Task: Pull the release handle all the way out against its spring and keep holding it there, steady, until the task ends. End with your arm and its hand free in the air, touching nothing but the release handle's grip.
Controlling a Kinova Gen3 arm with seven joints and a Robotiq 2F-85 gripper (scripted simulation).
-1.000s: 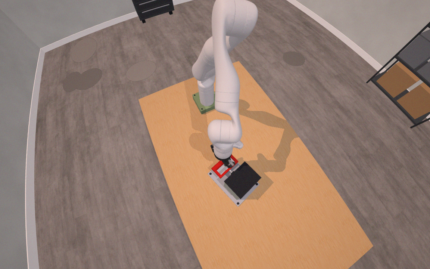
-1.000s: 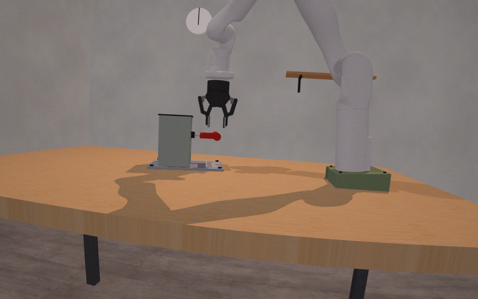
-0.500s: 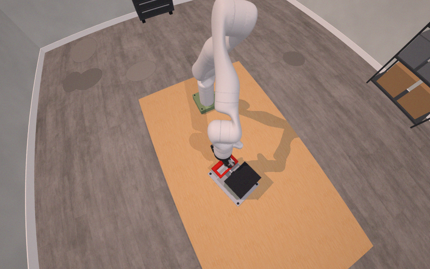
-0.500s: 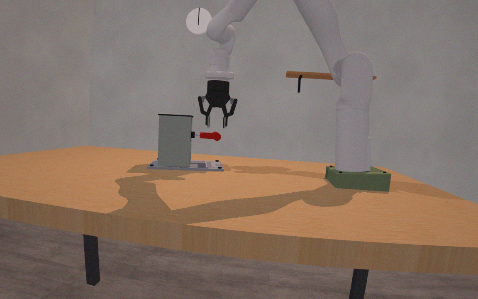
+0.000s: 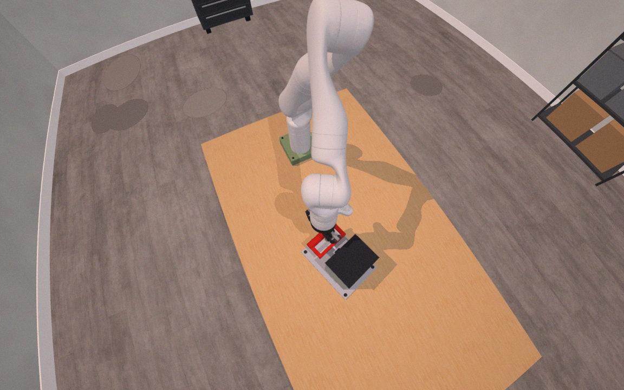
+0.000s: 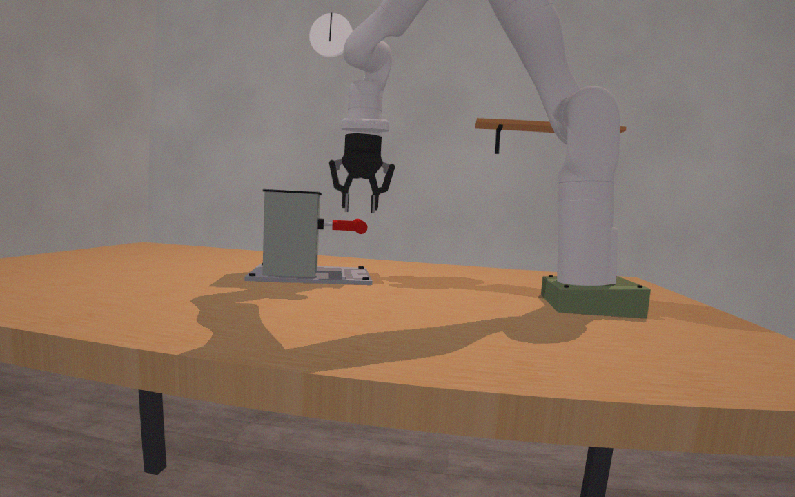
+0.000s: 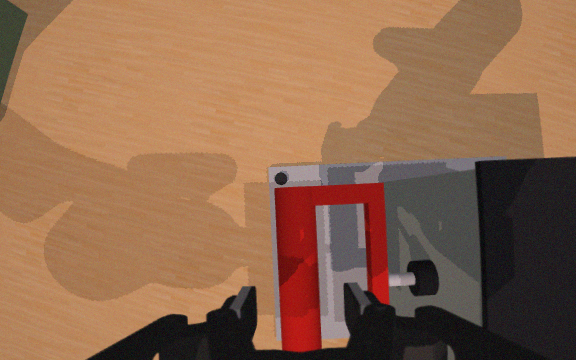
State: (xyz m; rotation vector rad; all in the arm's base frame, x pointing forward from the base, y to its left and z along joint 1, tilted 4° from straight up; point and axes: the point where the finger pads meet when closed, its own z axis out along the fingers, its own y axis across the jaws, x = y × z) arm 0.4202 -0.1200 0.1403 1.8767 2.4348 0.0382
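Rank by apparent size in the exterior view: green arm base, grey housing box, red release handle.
1. Grey housing box and green arm base: similar, and the base sits nearer, so unranked.
2. Red release handle, clearly smallest.

The tool [image 7: 295,302] points down at the red release handle [image 7: 295,260], a rectangular loop. Its half-open fingers straddle the loop's outer bar without touching it. A grey base plate [image 7: 298,175] lies below on the wooden tabletop [image 7: 168,75], beside a dark housing [image 7: 543,240].
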